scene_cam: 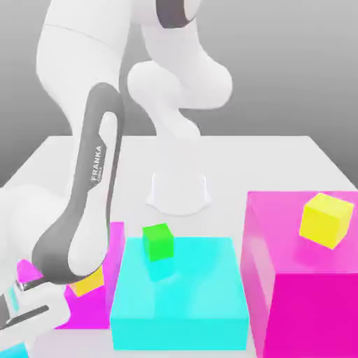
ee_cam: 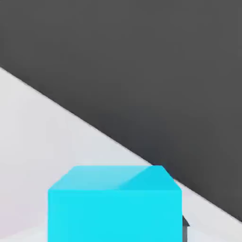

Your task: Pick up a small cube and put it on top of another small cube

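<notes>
The small cyan cube (ee_cam: 114, 203) sits right under the hand camera, large and close, with pale table (ee_cam: 42, 142) behind it. In the exterior view the gripper (scene_cam: 21, 323) is low at that view's left corner, partly cut off by the edge. Whether it is closed on the cube, we cannot tell. We judge this to be the pick-up step, at the grasp or just around it. The yellow cube (scene_cam: 326, 220) rests on the tall magenta block (scene_cam: 308, 308), well apart at the exterior view's right. The next move calls for a firm hold, a lift high enough to clear the big cyan block (scene_cam: 180, 294) and the green cube (scene_cam: 159, 241) on it, then a crossing. A 2nd yellow cube (scene_cam: 89, 281) is half hidden behind the arm (scene_cam: 87, 210).
</notes>
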You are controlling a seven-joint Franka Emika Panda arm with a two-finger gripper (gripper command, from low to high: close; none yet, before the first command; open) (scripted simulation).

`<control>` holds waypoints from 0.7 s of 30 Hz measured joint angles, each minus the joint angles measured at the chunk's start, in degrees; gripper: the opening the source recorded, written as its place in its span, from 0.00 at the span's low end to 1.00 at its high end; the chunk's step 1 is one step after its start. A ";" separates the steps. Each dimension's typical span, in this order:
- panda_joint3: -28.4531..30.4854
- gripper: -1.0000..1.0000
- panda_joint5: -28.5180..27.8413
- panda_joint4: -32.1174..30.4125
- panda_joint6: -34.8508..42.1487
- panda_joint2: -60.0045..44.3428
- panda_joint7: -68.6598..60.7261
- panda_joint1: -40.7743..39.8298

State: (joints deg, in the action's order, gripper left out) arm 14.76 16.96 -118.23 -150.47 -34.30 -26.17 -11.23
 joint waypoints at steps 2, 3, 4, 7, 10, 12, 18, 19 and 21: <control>1.39 0.00 -1.52 -0.92 2.72 3.66 1.05 1.04; 1.80 0.00 -2.37 -1.40 4.20 5.66 1.78 1.85; 1.42 0.00 -3.22 -1.83 5.69 7.68 2.88 3.41; -0.67 0.00 -5.66 -3.08 10.04 13.59 6.43 8.60; -3.28 0.00 -7.93 -4.32 14.10 19.20 9.90 13.36; -5.37 0.00 -9.42 -5.16 16.84 22.97 12.23 16.24; -12.55 0.00 -13.55 -7.62 26.81 35.93 19.77 30.86; -13.10 0.00 -14.18 -8.03 28.45 38.07 20.97 32.11; -15.00 0.00 -15.28 -8.85 31.59 42.22 23.17 34.01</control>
State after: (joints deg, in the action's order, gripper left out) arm -0.24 1.68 -127.08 -118.88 7.92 -3.00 22.78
